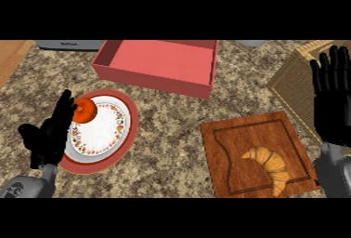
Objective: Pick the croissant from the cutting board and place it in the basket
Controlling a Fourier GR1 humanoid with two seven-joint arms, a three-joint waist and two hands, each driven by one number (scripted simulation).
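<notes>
Clearly, the croissant (270, 167) lay on the wooden cutting board (233, 139), untouched. The right robot hand (334, 100) was released, fingers straight, above the wicker basket (291, 81). The left robot hand (51, 132), also released, was beside the plate (103, 135) on the counter (171, 130).

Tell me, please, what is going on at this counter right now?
Nothing is being held yet. The croissant lies on the wooden cutting board, untouched. The right hand is open with fingers up at the view's right edge, over the wicker basket. The left hand is open beside a plate that carries an orange fruit. A red box stands behind them.
</notes>
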